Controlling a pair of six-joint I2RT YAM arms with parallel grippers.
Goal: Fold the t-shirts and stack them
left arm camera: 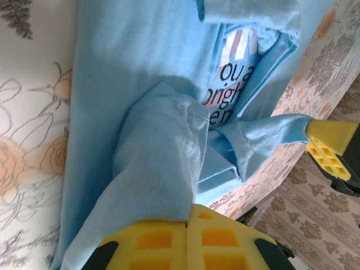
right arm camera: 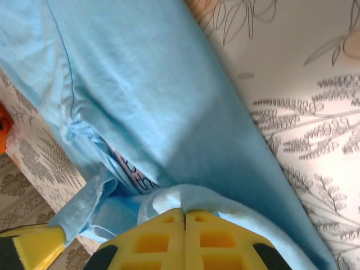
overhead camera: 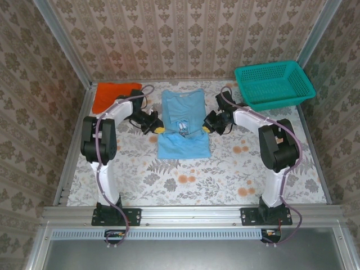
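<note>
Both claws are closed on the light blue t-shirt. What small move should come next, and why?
The left claw and right claw each pinch a side edge of the light blue t-shirt, which lies half spread, print showing. So probably lift both edges slightly and lay them down toward the back over the print, to finish the bottom-up fold.

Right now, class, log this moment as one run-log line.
left gripper: shut on light blue t-shirt edge | right gripper: shut on its opposite edge | orange t-shirt: far-left corner, apart
</note>
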